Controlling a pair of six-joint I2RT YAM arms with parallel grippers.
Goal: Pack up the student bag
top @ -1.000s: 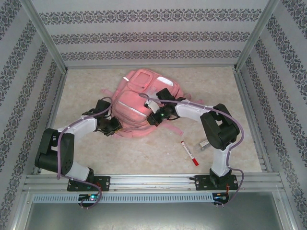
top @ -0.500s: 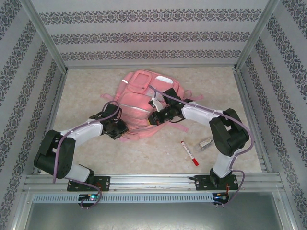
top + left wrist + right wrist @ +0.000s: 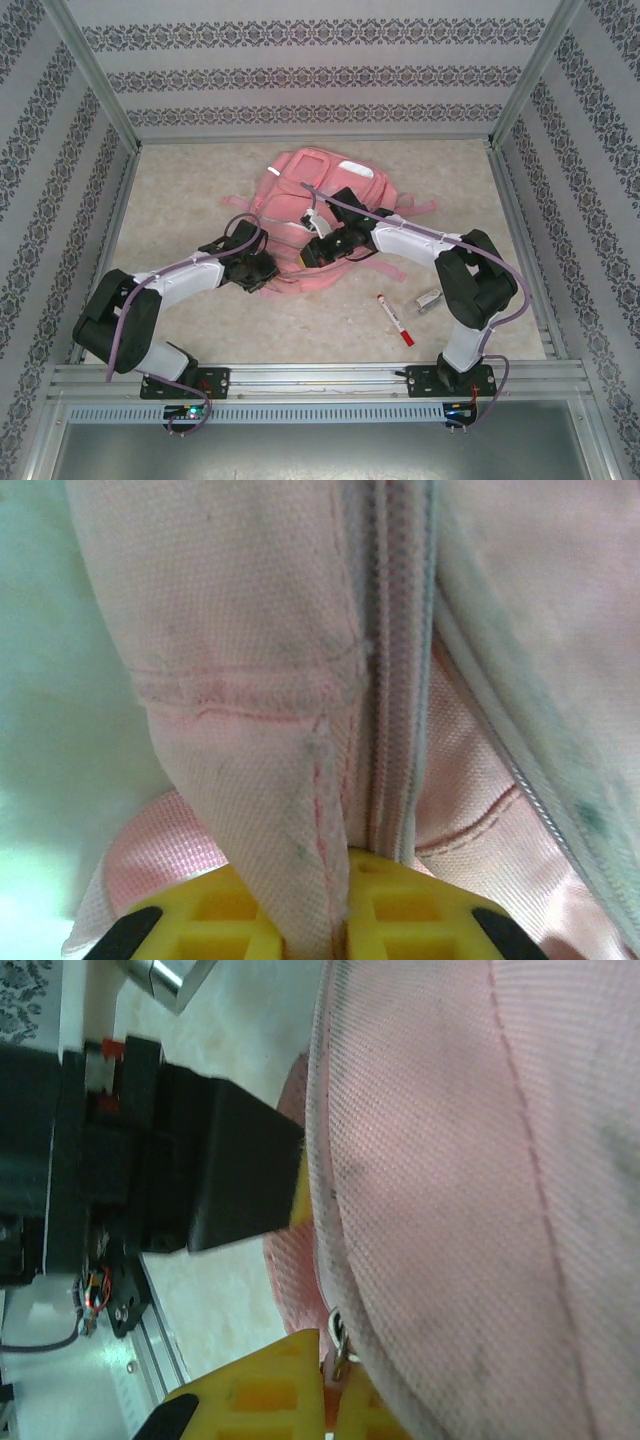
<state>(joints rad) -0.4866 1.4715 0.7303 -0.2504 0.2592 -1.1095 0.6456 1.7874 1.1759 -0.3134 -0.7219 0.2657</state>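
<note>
The pink student bag (image 3: 335, 185) lies bunched in the middle of the table. My left gripper (image 3: 262, 272) is at its near left edge. Up close, the left gripper (image 3: 345, 880) is shut on a fold of the bag's fabric (image 3: 250, 630), just left of a closed zip (image 3: 395, 680). My right gripper (image 3: 313, 252) is at the bag's near side, close to the left one. In the right wrist view the right gripper (image 3: 335, 1380) is shut on a small metal zip pull (image 3: 338, 1338) at the edge of the bag (image 3: 480, 1160). The left gripper's black body (image 3: 230, 1180) stands just beyond it.
A red marker (image 3: 395, 320) lies on the table to the right of the bag, near my right arm. Beside it is a small grey and silver object (image 3: 429, 299). Patterned walls enclose the table, and a metal rail (image 3: 320, 378) runs along the near edge.
My left gripper has moved to the right along the bag's near edge. The bag has shifted right and bunched narrower. The right gripper has edged slightly left, still holding.
</note>
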